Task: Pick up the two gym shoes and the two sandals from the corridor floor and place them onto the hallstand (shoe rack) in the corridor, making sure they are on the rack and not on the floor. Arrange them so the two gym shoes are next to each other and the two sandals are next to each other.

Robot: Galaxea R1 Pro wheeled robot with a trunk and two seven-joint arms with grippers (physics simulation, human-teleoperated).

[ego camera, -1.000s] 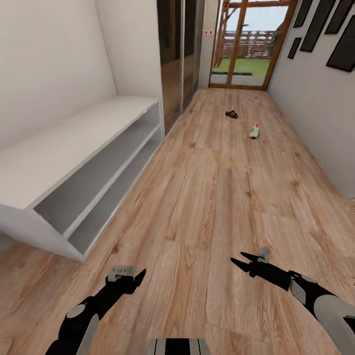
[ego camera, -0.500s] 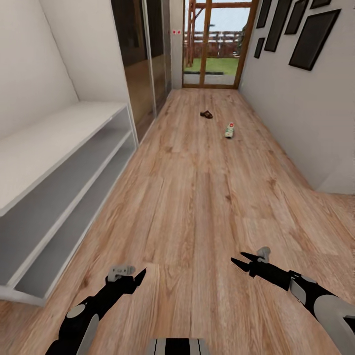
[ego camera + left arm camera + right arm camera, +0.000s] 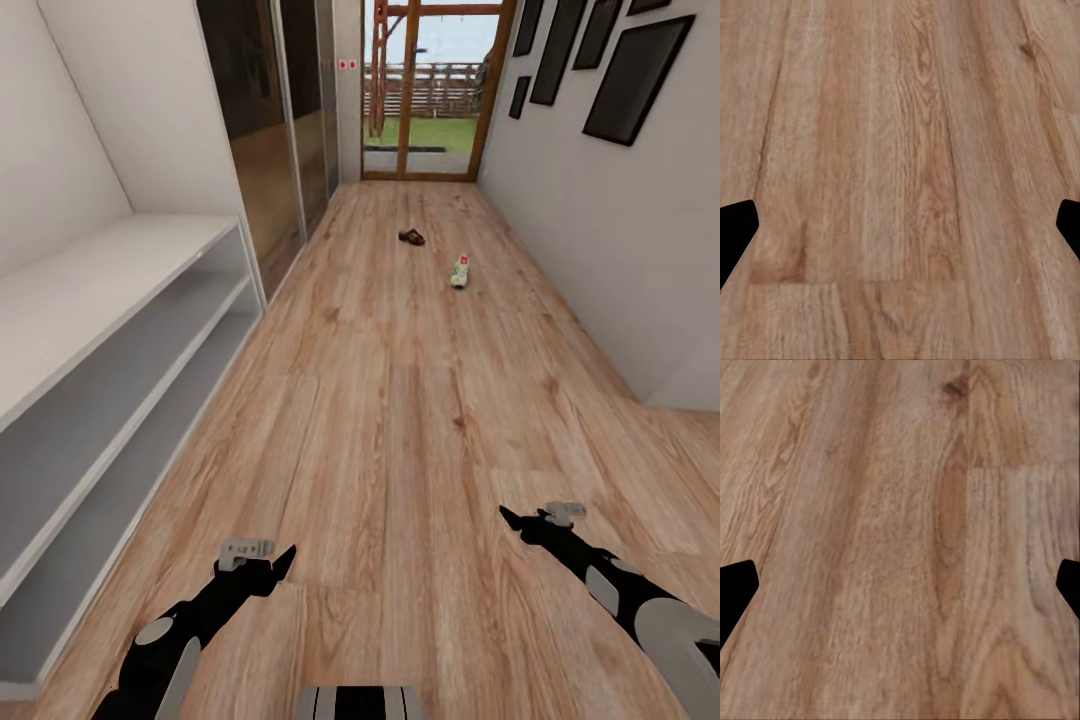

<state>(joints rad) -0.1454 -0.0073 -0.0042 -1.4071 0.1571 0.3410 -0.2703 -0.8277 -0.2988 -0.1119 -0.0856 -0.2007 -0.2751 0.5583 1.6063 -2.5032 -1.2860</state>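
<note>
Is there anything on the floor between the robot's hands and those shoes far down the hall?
Nothing visible. Only bare corridor floor lies between the left hand, the right hand and the far sandal and gym shoe.

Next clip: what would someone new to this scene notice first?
Two small items lie far down the light brown wood-plank corridor floor: a dark brown sandal and, just nearer than it toward the right wall, a white sneaker with green and red accents. A light grey open-shelved shoe rack runs along the left wall. Both black end effectors, left and right, hang empty above bare planks.
</note>
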